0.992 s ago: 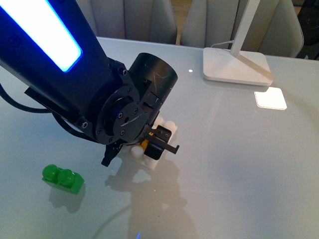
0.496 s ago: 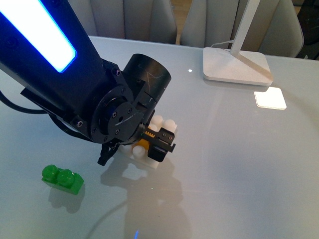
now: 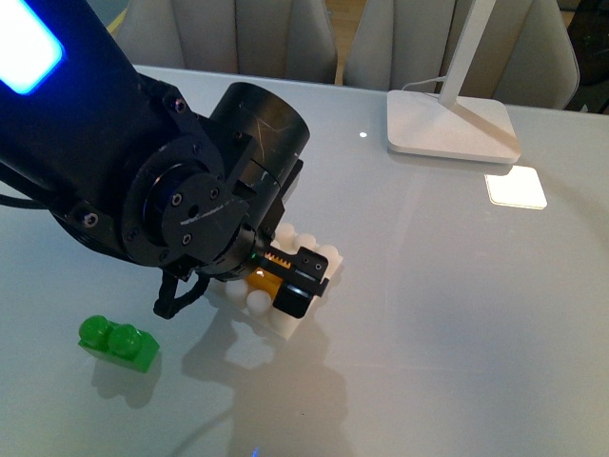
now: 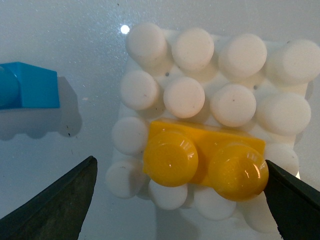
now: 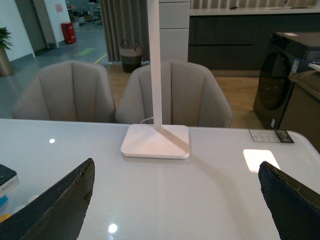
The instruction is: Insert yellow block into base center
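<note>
glossy grey surface, chairs behind. item: yellow block, seated on the base, at its centre by our reading. left hand spread wide, fingers either side of the block and touching nothing. right hand likewise spread, holding nothing, well apart. we judge the block light, rigid, slick plastic; best gripped across its flat long sides, below the studs. also: blue brick, green brick.

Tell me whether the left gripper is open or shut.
Open: the left gripper has its fingers spread either side of the yellow block, touching nothing.
</note>
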You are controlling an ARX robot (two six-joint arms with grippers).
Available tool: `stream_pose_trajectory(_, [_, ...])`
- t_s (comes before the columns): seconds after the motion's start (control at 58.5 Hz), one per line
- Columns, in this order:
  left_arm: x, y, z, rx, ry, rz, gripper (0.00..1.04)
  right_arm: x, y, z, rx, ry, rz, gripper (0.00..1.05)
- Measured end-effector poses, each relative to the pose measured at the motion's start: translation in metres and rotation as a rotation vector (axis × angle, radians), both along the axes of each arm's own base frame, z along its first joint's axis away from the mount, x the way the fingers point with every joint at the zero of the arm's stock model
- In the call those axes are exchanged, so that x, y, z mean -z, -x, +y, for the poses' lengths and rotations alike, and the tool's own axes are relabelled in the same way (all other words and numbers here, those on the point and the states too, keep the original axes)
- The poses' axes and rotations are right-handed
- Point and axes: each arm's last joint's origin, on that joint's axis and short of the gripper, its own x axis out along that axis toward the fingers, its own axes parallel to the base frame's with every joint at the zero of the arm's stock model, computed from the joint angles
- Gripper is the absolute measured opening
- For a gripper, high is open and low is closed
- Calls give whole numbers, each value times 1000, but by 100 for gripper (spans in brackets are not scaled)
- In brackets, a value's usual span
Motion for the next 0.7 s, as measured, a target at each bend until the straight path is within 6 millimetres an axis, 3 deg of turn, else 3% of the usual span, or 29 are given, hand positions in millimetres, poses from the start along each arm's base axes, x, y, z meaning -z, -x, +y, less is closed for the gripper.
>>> stream_pose_trajectory(0.171, [-18, -1, 5, -31, 43, -25, 97, 0, 0, 0, 0, 0, 0, 96])
stream_pose_trajectory(0.308, [-46, -7, 27, -94, 109, -98, 97, 0, 0, 0, 0, 0, 0, 96])
stream_pose_trajectory(0.479, [-93, -4, 85, -221, 240, -222, 97, 0, 0, 0, 0, 0, 0, 96])
stream_pose_trajectory(0.65, [-121, 29, 145, -359, 370, -327, 96, 0, 0, 0, 0, 0, 0, 96])
stream_pose_trajectory(0.701, [-117, 41, 160, -384, 332, -592, 84, 0, 0, 0, 0, 0, 0, 96])
